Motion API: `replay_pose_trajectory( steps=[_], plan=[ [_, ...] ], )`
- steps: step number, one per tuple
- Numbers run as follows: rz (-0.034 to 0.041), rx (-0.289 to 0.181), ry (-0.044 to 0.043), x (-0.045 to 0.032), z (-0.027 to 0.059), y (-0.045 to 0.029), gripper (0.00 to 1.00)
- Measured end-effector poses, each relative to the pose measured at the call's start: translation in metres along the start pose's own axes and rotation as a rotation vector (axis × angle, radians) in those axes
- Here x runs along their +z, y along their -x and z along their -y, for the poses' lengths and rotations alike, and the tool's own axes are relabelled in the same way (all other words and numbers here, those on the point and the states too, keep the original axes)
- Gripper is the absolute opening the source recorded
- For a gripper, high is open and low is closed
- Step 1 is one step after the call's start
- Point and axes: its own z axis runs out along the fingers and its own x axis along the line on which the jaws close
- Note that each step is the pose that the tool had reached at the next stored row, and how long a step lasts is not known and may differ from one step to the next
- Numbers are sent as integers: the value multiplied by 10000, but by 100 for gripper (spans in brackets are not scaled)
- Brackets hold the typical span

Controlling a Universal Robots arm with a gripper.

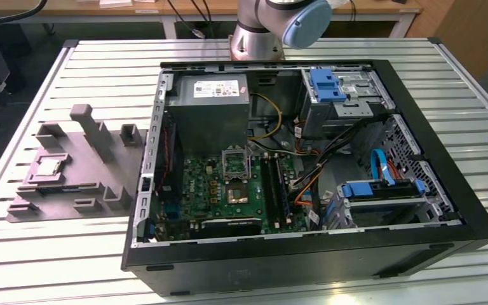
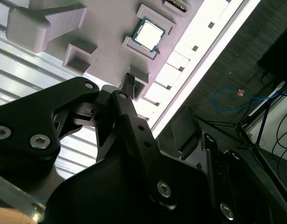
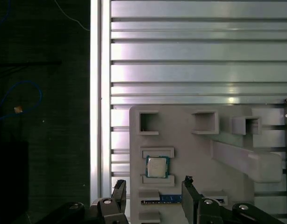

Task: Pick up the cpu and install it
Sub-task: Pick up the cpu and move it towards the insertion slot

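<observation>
The cpu (image 3: 157, 166) sat flat in its pocket on the grey tray (image 3: 190, 156) beside the PC case (image 1: 312, 267). My gripper (image 3: 154, 189) hung clear of it, fingers (image 3: 191, 196) spread, empty. Risk (my read): an off-centre close would clip the pocket wall and cock the chip.

A robotics lab, plainly, with a bench rigged for assembly trials. The slatted aluminium counter (image 1: 49, 254) carries the robot arm's base (image 1: 261, 38) at its far edge, an opened computer tower (image 1: 312, 260), and a grey moulded parts fixture (image 1: 66, 190) with the cpu (image 3: 156, 166) sitting in a pocket. Wooden workbenches (image 1: 83, 7) run behind, and a loose blue cable (image 2: 226, 95) loops against the dark floor.
</observation>
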Motion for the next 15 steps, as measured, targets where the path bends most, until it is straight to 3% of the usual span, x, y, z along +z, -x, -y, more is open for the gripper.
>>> replay_pose_trajectory(
  steps=[15],
  plan=[
    [3,-1,2,26,14,0,59]
  ],
)
